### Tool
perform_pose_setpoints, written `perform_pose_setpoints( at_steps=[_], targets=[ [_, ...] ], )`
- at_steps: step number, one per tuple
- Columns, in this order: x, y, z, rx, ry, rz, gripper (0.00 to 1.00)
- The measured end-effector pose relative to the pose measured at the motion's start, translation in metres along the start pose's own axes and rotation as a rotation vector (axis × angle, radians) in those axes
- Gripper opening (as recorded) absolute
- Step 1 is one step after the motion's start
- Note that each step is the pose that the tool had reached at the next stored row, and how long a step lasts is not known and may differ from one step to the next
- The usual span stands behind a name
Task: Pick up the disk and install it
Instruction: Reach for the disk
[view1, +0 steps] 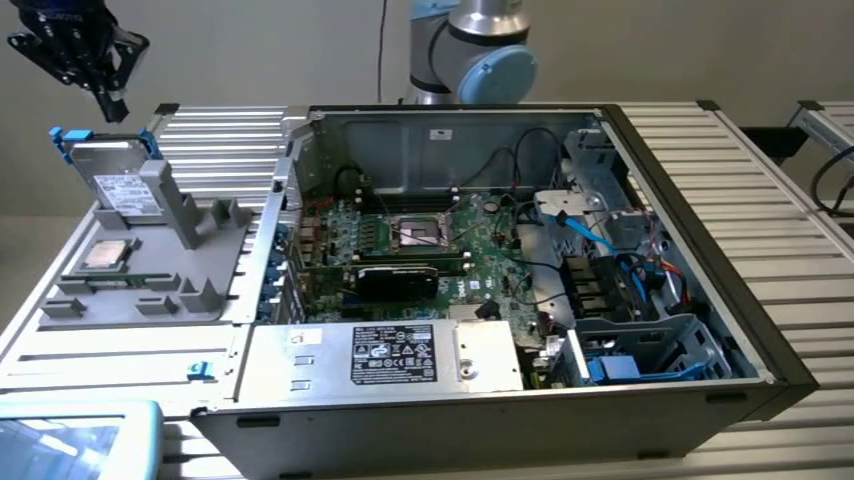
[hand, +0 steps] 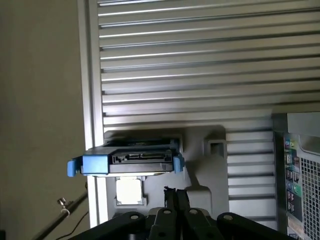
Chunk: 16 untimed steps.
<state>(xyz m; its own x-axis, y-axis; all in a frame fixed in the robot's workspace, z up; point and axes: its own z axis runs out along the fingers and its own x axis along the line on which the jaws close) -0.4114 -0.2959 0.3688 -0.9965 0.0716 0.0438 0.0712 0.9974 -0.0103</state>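
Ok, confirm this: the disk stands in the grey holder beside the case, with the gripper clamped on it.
Not clamped: the exterior view shows the gripper above the disk, apart from it. The disk does stand in the grey holder beside the case.

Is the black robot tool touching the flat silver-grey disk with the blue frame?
Apart. In the exterior view the black tool hangs above the flat silver-grey disk, with bare wall showing between them.
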Motion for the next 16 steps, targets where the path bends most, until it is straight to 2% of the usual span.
perform_pose_setpoints(
  at_steps=[10, 12, 15, 16],
  targets=[
    [0.046, -0.0007, 0.0020, -0.0006, 0.0001, 0.000, 0.11],
    [0.053, -0.0003, 0.0024, -0.0031, 0.0001, 0.000, 0.11],
    [0.059, 0.0007, 0.0026, -0.0123, 0.0009, -0.001, 0.11],
    [0.060, 0.0021, 0.0026, -0.0135, 0.0011, -0.001, 0.11]
  ],
)
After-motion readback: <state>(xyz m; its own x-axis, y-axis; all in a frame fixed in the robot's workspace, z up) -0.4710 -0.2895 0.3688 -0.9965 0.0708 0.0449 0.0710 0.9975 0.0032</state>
